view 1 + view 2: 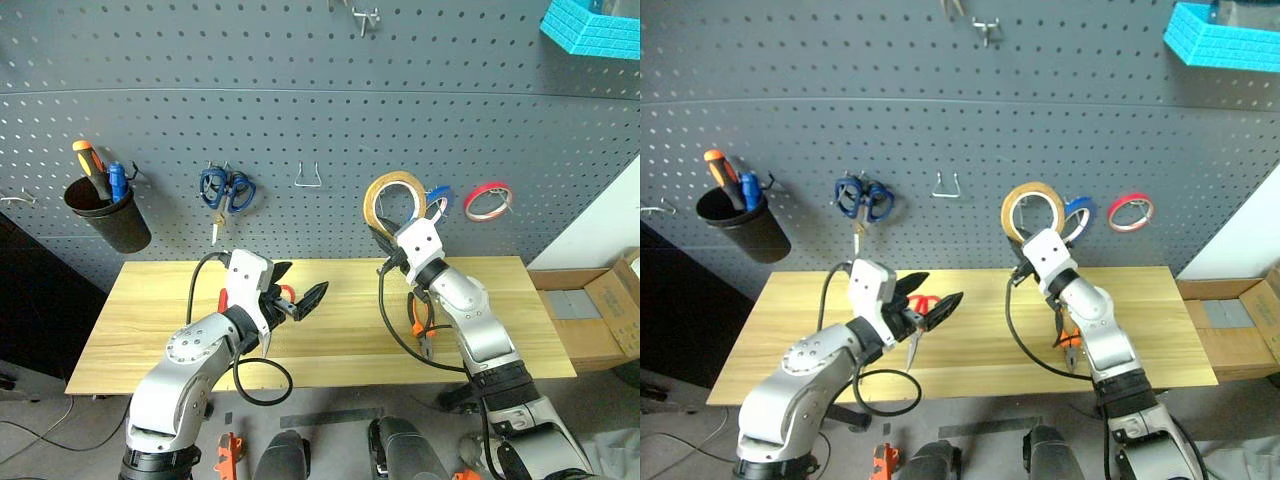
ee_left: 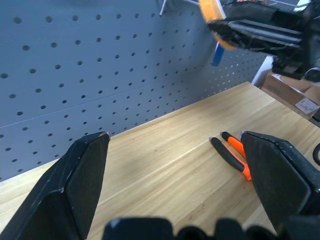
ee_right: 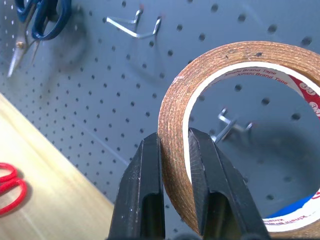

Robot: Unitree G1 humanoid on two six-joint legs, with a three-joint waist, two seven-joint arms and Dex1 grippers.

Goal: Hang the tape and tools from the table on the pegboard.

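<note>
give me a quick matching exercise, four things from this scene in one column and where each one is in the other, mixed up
Things:
1. yellow tape
2. blue-handled scissors
3. pliers
4. orange-handled screwdriver

Places:
a. standing in the black cup
b. lying on the table
c. held in the right gripper
d. hanging on the pegboard

Pairs: 1-c, 2-d, 3-b, 4-a

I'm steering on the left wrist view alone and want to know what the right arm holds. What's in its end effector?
Observer: The right end effector is shut on the yellow tape, raised against the pegboard.
Operator: Any hook near it?
Observer: A bare hook shows through the ring's hollow.
Operator: What lies under my left arm?
Observer: Red-handled scissors lie on the table.
</note>
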